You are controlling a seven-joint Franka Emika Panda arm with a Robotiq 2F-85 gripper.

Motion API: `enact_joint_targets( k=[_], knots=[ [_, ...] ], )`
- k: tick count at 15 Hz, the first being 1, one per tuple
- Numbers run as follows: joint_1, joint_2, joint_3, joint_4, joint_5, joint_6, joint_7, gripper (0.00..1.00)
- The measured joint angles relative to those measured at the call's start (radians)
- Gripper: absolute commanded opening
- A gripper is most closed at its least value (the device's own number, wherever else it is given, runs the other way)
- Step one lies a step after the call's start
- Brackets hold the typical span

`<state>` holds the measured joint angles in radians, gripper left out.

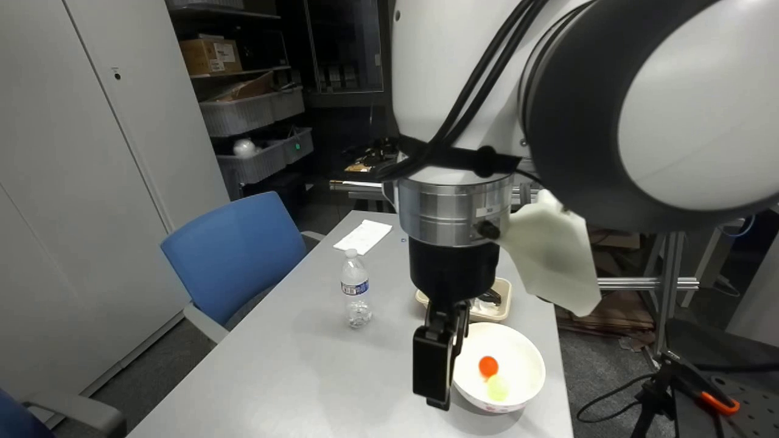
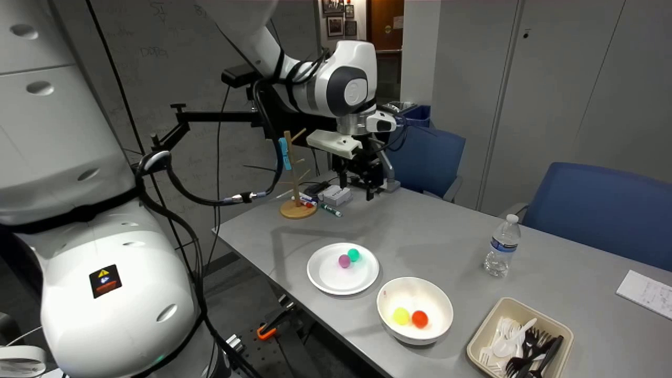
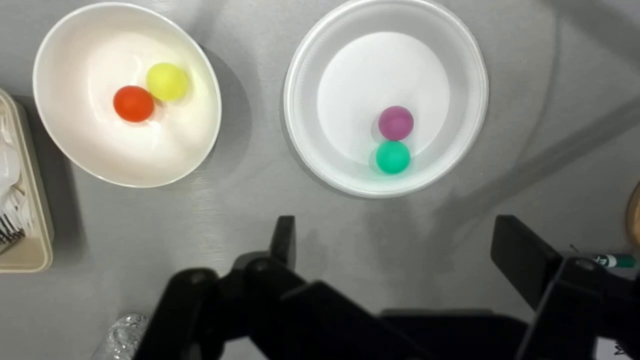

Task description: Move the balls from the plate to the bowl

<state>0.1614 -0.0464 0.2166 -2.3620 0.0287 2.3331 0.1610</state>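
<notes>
A green ball and a purple ball lie side by side on the white plate. In the wrist view the green ball touches the purple ball on the plate. An orange-red ball and a yellow ball lie in the white bowl. The bowl shows in both exterior views. My gripper is open and empty, its fingers wide apart, held above the table beyond the plate. The plate shows in the second exterior view.
A cutlery tray stands beside the bowl. A clear bottle stands upright on the table. A wooden stand, several markers and a white box are at the far end. Paper lies near an edge.
</notes>
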Motion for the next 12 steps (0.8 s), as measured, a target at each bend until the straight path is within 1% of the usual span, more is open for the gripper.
enact_joint_targets(
  k=[7, 12],
  knots=[
    [0.0, 0.004, 0.0, 0.0, -0.001, 0.0, 0.0, 1.0],
    [0.001, 0.056, 0.0, 0.016, -0.001, 0.002, 0.0, 1.0]
  ],
)
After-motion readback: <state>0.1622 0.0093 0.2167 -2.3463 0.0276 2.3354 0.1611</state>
